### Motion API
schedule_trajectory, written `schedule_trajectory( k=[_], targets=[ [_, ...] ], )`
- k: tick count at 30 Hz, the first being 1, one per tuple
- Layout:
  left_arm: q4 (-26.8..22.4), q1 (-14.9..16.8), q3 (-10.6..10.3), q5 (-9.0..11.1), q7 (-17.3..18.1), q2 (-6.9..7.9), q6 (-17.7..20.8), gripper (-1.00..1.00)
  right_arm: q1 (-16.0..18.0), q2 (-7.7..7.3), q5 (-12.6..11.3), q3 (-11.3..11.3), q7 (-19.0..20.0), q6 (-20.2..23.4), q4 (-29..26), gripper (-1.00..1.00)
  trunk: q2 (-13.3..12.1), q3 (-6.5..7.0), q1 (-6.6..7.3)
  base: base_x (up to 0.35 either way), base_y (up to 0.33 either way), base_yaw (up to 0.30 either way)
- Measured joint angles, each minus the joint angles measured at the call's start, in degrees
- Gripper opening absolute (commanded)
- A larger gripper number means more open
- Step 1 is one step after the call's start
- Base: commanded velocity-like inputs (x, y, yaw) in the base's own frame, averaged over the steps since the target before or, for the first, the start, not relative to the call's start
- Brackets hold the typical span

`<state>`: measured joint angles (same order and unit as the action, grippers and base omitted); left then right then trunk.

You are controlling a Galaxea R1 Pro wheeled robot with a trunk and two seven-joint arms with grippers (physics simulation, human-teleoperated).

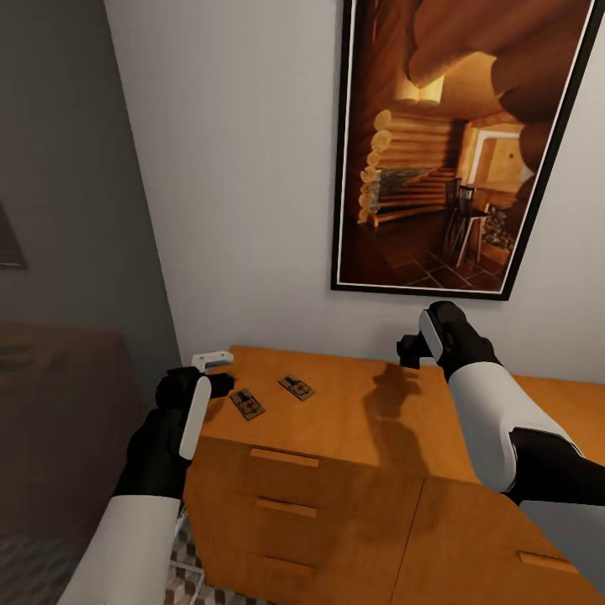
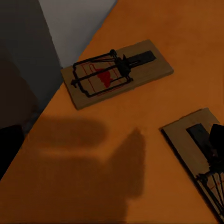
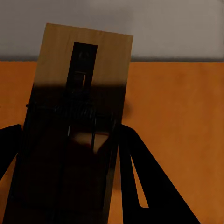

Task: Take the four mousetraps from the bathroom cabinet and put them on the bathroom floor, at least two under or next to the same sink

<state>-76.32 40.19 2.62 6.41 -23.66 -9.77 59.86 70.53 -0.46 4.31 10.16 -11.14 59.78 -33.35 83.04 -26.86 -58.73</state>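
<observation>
Orange cabinet (image 1: 353, 437) top — two mousetraps (image 1: 247, 404), framed picture (image 1: 454, 143) behind.

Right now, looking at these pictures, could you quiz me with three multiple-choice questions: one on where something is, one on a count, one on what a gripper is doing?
1. Where do the loose mousetraps lie?
A. on the cabinet top
B. in an open drawer
C. on the tiled floor

2. How many mousetraps lie on the cabinet top in the head view?
A. none
B. two
C. five

3. What is the right gripper doing?
A. hanging open with nothing in it
B. gripping a drawer handle
C. holding a mousetrap

Answers:
1 A: one mousetrap and a second mousetrap rest flat on the orange-brown cabinet, near its left end.
2 B: just those two lie there, apart from each other.
3 C: the right gripper has its dark fingers on either side of a held mousetrap, lifted clear of the cabinet top.
</observation>
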Motion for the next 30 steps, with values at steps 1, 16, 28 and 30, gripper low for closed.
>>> schedule_trajectory(
  k=[1, 16, 28, 30],
  targets=[
    [0.0, 0.0, 0.0, 0.5, -2.1, -0.18, 0.0, 1.0, 0.0, 0.0, 0.0, 0.0, 0.0, 0.0, 0.0, -1.0, 0.0, 0.0, 0.0, 0.0, 0.0, 0.0],
    [-0.3, 0.0, -0.5, 7.2, -6.4, -0.19, 0.0, 1.0, 0.0, -0.1, 0.0, 0.0, 0.0, 0.0, 0.0, -1.0, 0.0, 0.0, 0.0, 0.0, 0.0, 0.0],
    [-0.6, 0.0, -4.9, 10.1, -6.4, -0.23, 0.0, 1.0, 0.0, -0.18, 0.1, 0.0, 0.0, 0.0, 0.1, -1.0, 0.0, 0.0, 0.0, 0.0, -0.022, 0.0],
    [-0.6, 0.0, -5.4, 10.1, -6.4, -0.22, 0.0, 1.0, 0.0, -0.17, 0.1, 0.0, 0.0, 0.0, 0.1, -1.0, 0.0, 0.0, 0.0, 0.0, -0.174, 0.0]
  ],
)
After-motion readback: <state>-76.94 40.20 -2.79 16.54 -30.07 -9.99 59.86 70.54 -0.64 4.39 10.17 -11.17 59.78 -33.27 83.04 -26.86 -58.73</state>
